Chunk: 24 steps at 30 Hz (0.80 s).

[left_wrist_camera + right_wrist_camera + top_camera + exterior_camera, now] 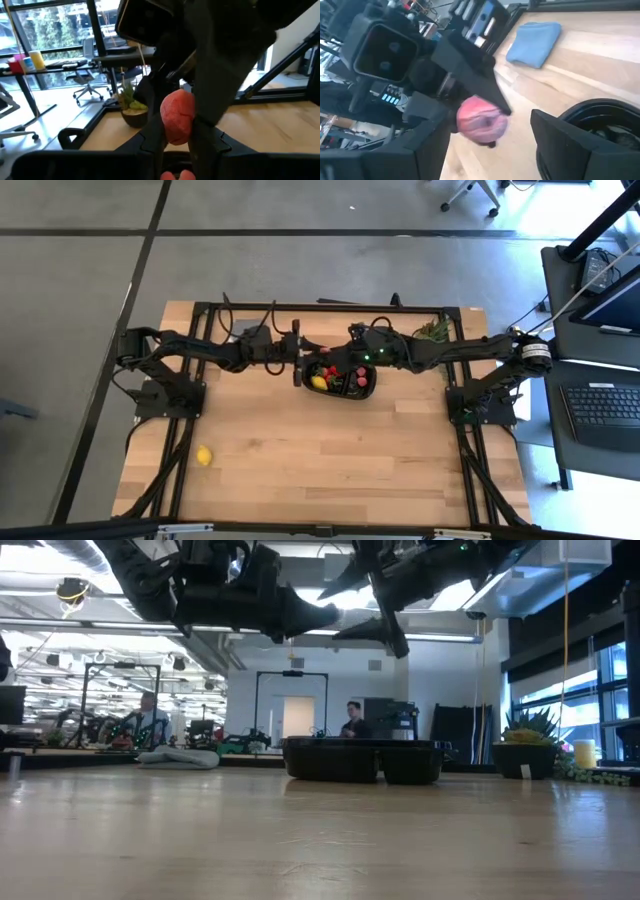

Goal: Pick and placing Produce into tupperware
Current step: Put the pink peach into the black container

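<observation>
My left pincer (177, 131) is closed on a single pink fruit (177, 116), which sits pinched between its two dark fingers (152, 137) and is raised clear of the wooden table (320, 460). My right pincer (487, 125) faces it from the opposite side with its fingers (560, 142) spread wide; they stand to either side of the same pink fruit (479, 119), and I cannot tell whether they touch it. In the high view the two pincers meet tip to tip over the table's middle, the left pincer (297, 364) at the left end of the black tray (368, 392) and the right pincer (345, 360) over its far rim. The tray rests flat on the table just beneath them and holds a yellow lemon (319, 383) at its left end and several red pieces (357, 380) to the right of it. A second lemon (204, 456) lies alone on the table, well apart from the tray, toward the near left corner. A blue cloth (535, 37) lies on the table beyond the tray (600, 117) in the right wrist view. A potted plant (435, 330) stands at the table's far edge, behind my right arm.
</observation>
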Available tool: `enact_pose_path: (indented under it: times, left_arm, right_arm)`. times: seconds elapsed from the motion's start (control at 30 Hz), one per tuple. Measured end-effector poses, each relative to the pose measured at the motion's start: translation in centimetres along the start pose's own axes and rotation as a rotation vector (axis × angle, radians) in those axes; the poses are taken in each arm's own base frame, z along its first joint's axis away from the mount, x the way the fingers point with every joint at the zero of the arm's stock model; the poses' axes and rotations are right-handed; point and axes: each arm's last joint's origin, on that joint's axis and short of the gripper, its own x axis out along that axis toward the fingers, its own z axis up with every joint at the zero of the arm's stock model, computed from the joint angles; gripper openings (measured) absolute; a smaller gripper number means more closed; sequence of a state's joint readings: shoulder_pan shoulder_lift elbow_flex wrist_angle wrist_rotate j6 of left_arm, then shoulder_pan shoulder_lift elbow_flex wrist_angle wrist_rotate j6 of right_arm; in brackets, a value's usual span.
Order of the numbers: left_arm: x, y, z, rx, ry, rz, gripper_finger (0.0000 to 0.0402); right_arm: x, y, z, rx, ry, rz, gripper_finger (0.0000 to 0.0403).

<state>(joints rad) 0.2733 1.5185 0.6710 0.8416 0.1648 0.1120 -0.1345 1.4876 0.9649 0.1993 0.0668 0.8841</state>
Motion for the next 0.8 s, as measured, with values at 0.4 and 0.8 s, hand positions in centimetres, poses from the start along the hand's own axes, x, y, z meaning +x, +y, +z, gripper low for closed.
enact_pose_path:
  times: [0.4,0.8]
  left_arm:
    - [0.0,0.05,-0.09,0.004,0.009,0.009,0.0069]
    - [-0.01,0.06,-0.11,0.011,0.011,0.015,0.0082]
  right_arm:
    - [-0.02,0.17,0.15,0.001,-0.015,0.012,0.0252]
    - [-0.02,0.08,0.12,-0.021,-0.017,0.003,0.0124]
